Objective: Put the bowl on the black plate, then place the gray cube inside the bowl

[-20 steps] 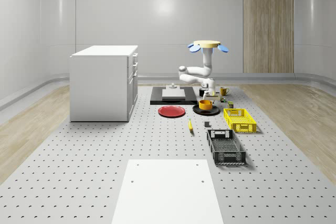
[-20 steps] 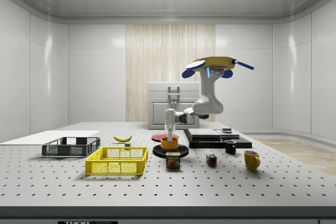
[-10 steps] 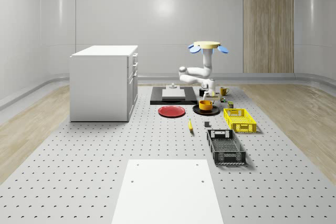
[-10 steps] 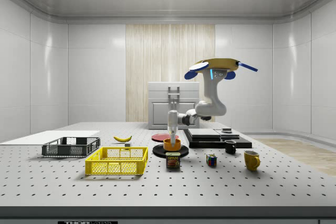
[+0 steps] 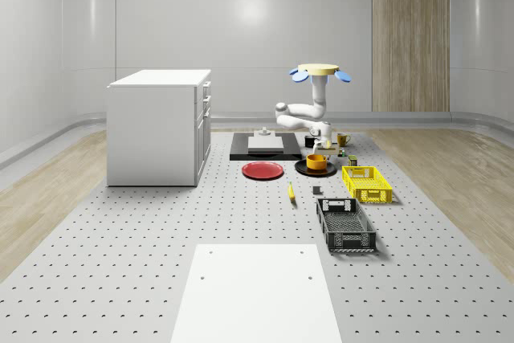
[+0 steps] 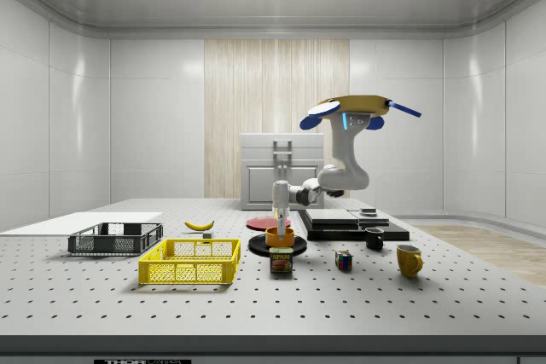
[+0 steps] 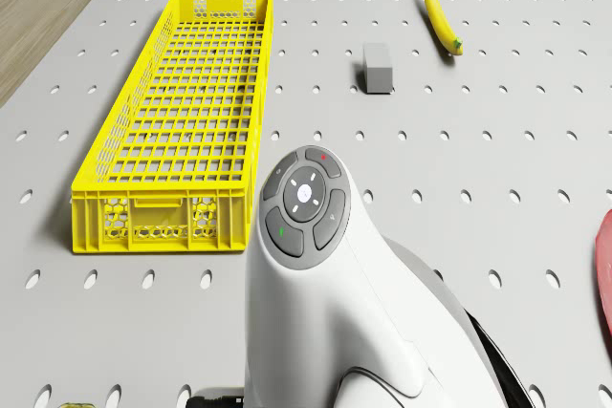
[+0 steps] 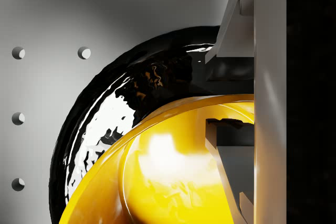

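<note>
Orange bowl (image 8: 173,182) over the black plate (image 8: 131,93), rim pinched by the gripper (image 8: 231,98) under the hovering drone (image 6: 354,106); releasing off-centre risks sliding.

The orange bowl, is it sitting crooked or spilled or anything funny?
Nothing looks wrong. The shiny orange bowl sits upright on the round black plate, with the tool at its rim, one finger inside and one outside. The small gray cube lies apart on the table beside the long yellow basket, not yet in the bowl.
</note>
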